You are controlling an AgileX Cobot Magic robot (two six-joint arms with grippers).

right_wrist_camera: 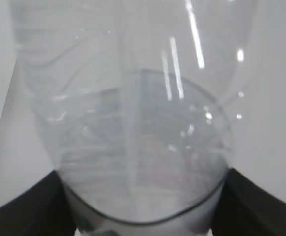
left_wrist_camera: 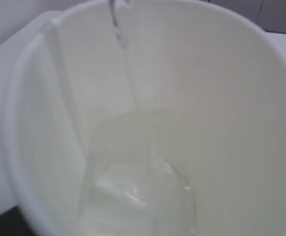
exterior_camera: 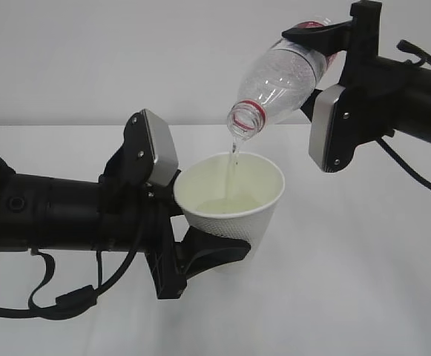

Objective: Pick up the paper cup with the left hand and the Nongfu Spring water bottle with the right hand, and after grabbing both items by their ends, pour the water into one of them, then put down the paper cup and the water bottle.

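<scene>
the left gripper [exterior_camera: 200, 256] grasps the paper cup [exterior_camera: 230, 200] above the tabletop [exterior_camera: 363, 297], the right gripper [exterior_camera: 326, 59] grasps the tilted nongfu spring water bottle [exterior_camera: 285, 78], and the thin water [exterior_camera: 234, 159] stream may miss the rim if either arm drifts.

Free room: the white table [exterior_camera: 363, 297] lies bare across the lower right and lower centre of the exterior view; the upper left is open air against the wall.
Obstacles: left arm [exterior_camera: 52, 211] spans the left middle, its cable [exterior_camera: 52, 300] looping toward the lower left. Paper cup [exterior_camera: 230, 196] fills the centre, held off the table. Nongfu Spring water bottle [exterior_camera: 289, 78] slants across the upper centre. Right arm [exterior_camera: 393, 89] blocks the upper right.
</scene>
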